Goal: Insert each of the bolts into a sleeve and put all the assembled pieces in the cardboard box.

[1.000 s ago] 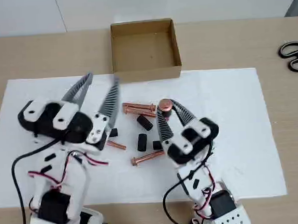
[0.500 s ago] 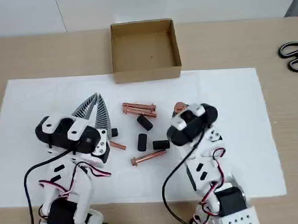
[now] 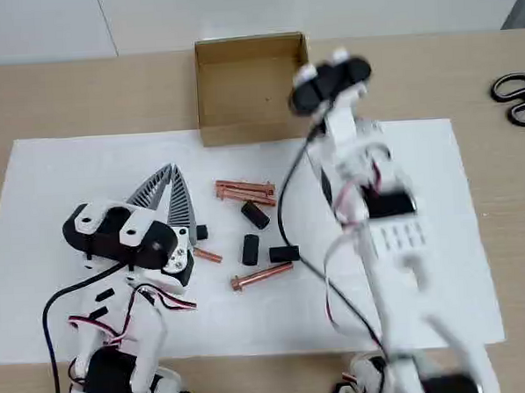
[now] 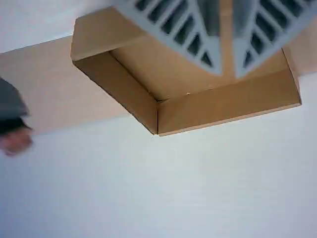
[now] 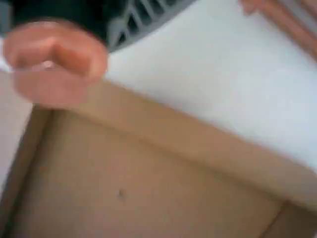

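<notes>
Swung forward since a second ago, the right gripper (image 3: 325,77) is now seen from above at the near right corner of the box (image 3: 259,129), where earlier it stood over the parts on the paper sheet (image 3: 85,162). The left gripper (image 3: 169,175) has meanwhile been drawn back and its fingers brought together. The step in hand is judged to be the dropping-off of one assembled piece. Several loose sleeves (image 3: 250,248) and bolts (image 3: 245,191) are left on the sheet between the arms, so most of the task is judged undone. The right gripper's fingertips are hidden under its own body in this view.

From the left wrist, the left gripper (image 4: 225,44) is shown clenched on nothing, its fingers almost touching, and pointed at the box (image 4: 218,106). A dark shape (image 4: 14,136) with a coppery smear is cut off at the picture's edge. It is perhaps the other arm's load.

From the right wrist, a coppery bolt head (image 5: 52,59) is held beside the grey fingers (image 5: 143,17), over the box's wall (image 5: 198,144). The grip is taken to be closed on the piece, but whether a sleeve sits on the bolt is hard to make out. Next, the piece must be carried further past the wall, over the box floor, before the fingers are released.
</notes>
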Robot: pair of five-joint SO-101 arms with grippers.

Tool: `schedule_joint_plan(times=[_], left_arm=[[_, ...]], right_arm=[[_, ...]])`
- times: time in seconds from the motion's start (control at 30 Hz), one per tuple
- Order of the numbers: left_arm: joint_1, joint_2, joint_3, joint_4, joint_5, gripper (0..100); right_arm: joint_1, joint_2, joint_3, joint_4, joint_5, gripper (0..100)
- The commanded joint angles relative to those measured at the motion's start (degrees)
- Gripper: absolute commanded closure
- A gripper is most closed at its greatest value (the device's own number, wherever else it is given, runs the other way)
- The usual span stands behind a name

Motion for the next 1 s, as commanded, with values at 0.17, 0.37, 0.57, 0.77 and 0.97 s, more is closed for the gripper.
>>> schedule_joint_plan(times=[0.17, 0.37, 0.57, 0.77, 0.97], left_arm=[[-0.26, -0.79, -0.4, 0.09, 0.26, 99], [-0.26, -0.79, -0.4, 0.09, 0.26, 99], [-0.26, -0.79, -0.4, 0.09, 0.26, 99], [-0.26, -0.79, -0.4, 0.09, 0.26, 99], [-0.26, -0.79, -0.4, 0.09, 0.26, 99]], right_arm=[[-3.82, 25.89, -25.32, -12.18, 0.35, 99.4], [-4.0, 41.89, -38.51, -18.07, 0.35, 99.4], [-2.77, 57.54, -49.85, -27.3, 0.44, 99.4], [-1.71, 67.65, -57.32, -24.92, 0.7, 99.4], [-0.92, 69.49, -60.92, -19.12, 5.8, 99.1]])
